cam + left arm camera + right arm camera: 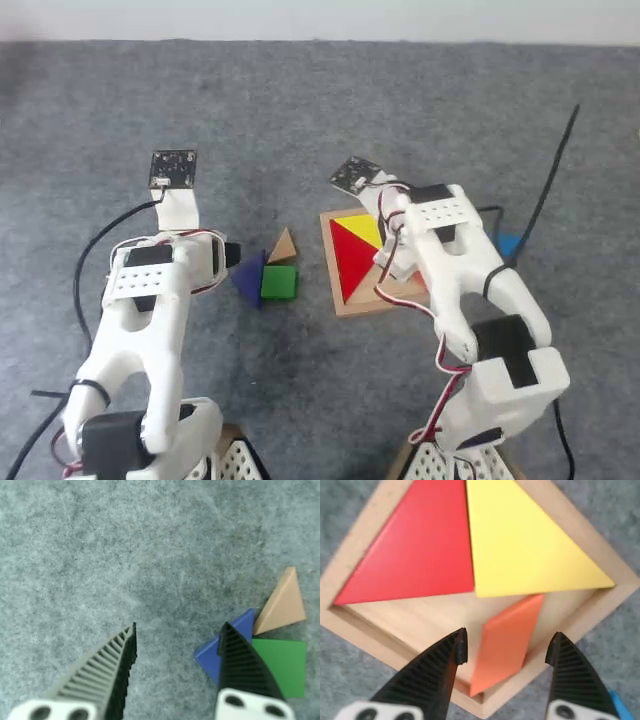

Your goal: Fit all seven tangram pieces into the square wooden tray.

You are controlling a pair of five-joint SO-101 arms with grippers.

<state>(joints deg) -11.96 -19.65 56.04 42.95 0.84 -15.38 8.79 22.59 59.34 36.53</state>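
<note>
1. The square wooden tray [405,615] lay on the grey felt-covered counter [300,120], in front of the right arm.
2. Three pieces were in the tray. A large red wooden triangle [420,550] and a large yellow wooden triangle [520,545] lay flat, touching along one edge and together covering about half of the floor.
3. The third was an orange wooden parallelogram [502,655]. One short end met one of the yellow triangle's shorter edges and the other reached the tray wall near a corner. I could not tell whether it lay fully flat.
4. The rest of the tray floor beside the orange piece was bare wood.
5. The right end effector [509,642] hung over the tray with its fingers spread, one on each side of the orange parallelogram and holding nothing.
6. Outside the tray, between the two arms, three pieces sat clustered and touching: a dark blue triangle [210,656], a green square [285,662] and a small tan triangle [282,602].
7. The left end effector [180,632] was just beside that cluster, fingers spread and empty, with one finger over the blue triangle's edge.
8. A light blue piece [508,245] lay on the counter beyond the right arm, partly hidden.
</note>
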